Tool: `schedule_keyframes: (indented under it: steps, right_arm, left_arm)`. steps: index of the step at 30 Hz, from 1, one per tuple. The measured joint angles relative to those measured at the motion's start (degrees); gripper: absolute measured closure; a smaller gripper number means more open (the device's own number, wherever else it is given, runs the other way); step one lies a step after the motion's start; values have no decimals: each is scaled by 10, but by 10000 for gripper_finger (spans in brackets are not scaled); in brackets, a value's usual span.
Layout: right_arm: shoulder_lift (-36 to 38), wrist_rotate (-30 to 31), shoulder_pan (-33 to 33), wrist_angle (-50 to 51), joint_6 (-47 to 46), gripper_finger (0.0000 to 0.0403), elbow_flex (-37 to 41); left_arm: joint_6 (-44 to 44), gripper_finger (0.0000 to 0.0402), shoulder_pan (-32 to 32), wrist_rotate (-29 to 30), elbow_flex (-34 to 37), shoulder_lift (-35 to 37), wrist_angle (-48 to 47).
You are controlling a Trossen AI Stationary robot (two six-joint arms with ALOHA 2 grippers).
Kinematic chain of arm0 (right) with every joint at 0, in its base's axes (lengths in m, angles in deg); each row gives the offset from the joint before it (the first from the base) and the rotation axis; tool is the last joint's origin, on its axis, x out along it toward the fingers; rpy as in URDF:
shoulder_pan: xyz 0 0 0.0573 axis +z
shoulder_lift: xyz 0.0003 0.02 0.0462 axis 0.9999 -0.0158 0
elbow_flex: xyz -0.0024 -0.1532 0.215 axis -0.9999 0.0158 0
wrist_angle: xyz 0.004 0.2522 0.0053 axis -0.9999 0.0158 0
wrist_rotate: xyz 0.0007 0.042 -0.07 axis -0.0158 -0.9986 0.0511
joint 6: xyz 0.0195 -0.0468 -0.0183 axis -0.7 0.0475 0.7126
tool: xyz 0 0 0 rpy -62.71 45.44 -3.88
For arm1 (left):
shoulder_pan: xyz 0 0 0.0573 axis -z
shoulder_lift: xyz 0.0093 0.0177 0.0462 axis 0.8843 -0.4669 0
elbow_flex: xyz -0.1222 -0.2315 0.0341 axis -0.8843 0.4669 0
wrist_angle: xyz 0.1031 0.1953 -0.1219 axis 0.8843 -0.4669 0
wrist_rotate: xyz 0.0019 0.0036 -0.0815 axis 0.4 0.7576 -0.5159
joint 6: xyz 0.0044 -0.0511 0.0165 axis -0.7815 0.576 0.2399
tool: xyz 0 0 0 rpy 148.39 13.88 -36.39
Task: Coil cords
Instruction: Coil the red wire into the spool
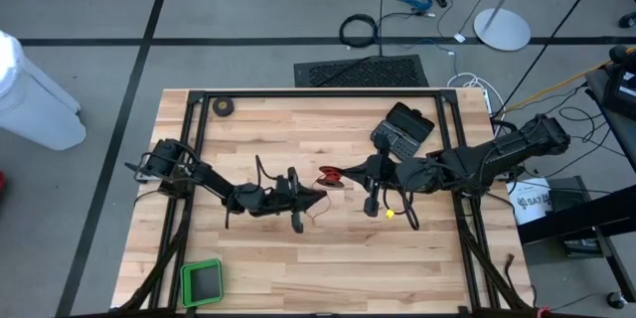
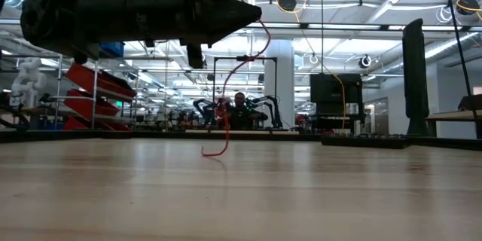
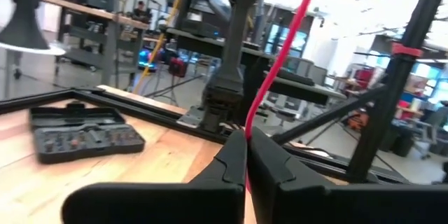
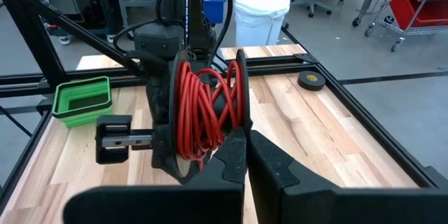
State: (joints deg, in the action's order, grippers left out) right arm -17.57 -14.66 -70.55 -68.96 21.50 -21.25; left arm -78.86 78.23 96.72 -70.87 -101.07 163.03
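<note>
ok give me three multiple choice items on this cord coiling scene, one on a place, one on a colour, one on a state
1. Where is the green tray?
A. near table corner on the left arm's side
B. beside the black tool case
C. on the floor

2. What colour is the wire wound on the reel?
A. yellow
B. red
C. blue

3. How is the left claw?
A. wide open
B. out of view
C. shut on the wire

Answers:
1 A, the high view shows it at that corner.
2 B, the right wrist view shows red coils.
3 C, the left wrist view shows the strand pinched between its fingers.
</note>
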Motion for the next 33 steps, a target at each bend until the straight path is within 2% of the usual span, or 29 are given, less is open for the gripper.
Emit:
schedule_keyframes:
  steps: [12, 17, 26, 33]
  right_arm:
    - [0, 2, 0, -35, -7, 403, 0]
    - [-1, 3, -1, -55, -5, 403, 0]
    - [-28, 78, -10, -74, -7, 403, 0]
    - [-43, 125, -15, -73, -10, 403, 0]
  left_arm:
    - [83, 400, -38, 13, -3, 0, -25]
    - [104, 401, -55, -18, -38, 0, -76]
    - [97, 401, -56, -41, -134, 0, -183]
    - [85, 401, -57, -24, -159, 0, -194]
